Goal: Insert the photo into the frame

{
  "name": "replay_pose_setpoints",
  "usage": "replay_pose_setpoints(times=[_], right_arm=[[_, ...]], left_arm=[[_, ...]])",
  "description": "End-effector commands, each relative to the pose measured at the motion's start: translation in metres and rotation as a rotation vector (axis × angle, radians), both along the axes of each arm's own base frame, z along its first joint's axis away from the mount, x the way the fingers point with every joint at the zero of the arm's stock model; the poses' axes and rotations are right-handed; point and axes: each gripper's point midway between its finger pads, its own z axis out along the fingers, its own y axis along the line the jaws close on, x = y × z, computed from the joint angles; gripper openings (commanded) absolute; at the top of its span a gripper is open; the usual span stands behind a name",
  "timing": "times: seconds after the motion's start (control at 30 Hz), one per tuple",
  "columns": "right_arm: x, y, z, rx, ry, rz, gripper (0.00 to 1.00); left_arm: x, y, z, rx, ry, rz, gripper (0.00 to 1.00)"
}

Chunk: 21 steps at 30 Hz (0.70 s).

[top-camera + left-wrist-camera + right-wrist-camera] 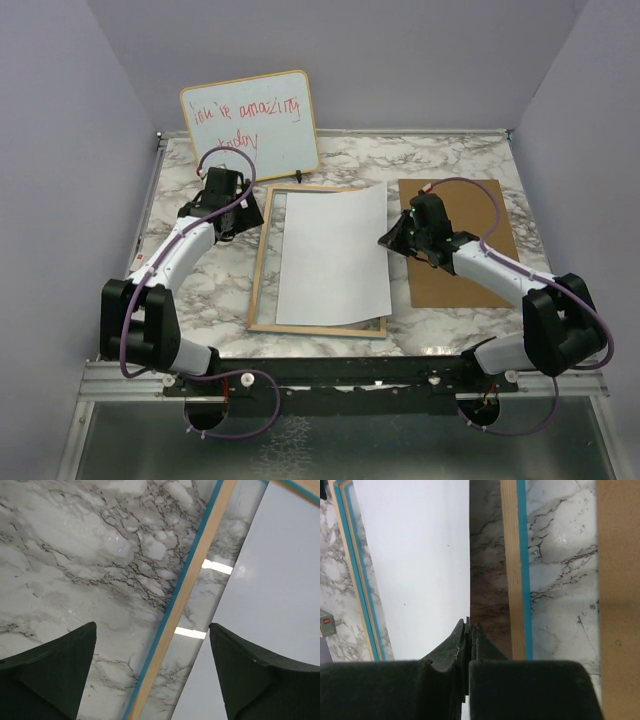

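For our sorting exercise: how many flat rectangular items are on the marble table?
4: whiteboard with red writing, back left; light-wood picture frame, centre; white paper sheet over it; brown flat board, right. None seems hidden.

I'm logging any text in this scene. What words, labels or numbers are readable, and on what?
"you're amazing": red handwriting, top line on the whiteboard; the first word is unclear.
Second line, perhaps "today": too blurred to be sure.
No other text is readable.

pincer (469,626) tight on photo (415,565) edge, above frame (509,555)
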Motion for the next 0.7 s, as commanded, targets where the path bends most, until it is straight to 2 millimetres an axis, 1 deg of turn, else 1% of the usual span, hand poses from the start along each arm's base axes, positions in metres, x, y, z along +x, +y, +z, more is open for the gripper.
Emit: replay_pose_setpoints(times=[0.0,0.07,0.13,0.2,0.4,0.5,0.67], right_arm=[[0.016,0.004,0.013,0.028,-0.103,0.007,0.0],[0.014,0.009,0.005,0.036,-0.074,0.029,0.0],[0.018,0.016,0.001,0.057,-0.072,0.047,0.0],[0.02,0.023,-0.002,0.081,-0.063,0.063,0.01],[0.021,0.036,-0.014,0.121,-0.022,0.097,0.0],[0.021,0.038,-0.019,0.134,0.0,0.085,0.0],[0.017,0.028,-0.029,0.138,0.046,-0.008,0.0]], left_arm=[[-0.004,-0.014,-0.034,-0.047,0.081,-0.09,0.92],[-0.003,-0.016,-0.045,-0.049,0.107,-0.106,0.87],[-0.003,-0.018,-0.055,-0.05,0.13,-0.123,0.8],[-0.003,-0.021,-0.062,-0.054,0.146,-0.141,0.74],[-0.005,-0.019,-0.082,-0.034,0.202,-0.149,0.6],[-0.006,-0.017,-0.089,-0.026,0.224,-0.137,0.56],[-0.009,-0.016,-0.098,-0.026,0.251,-0.127,0.52]])
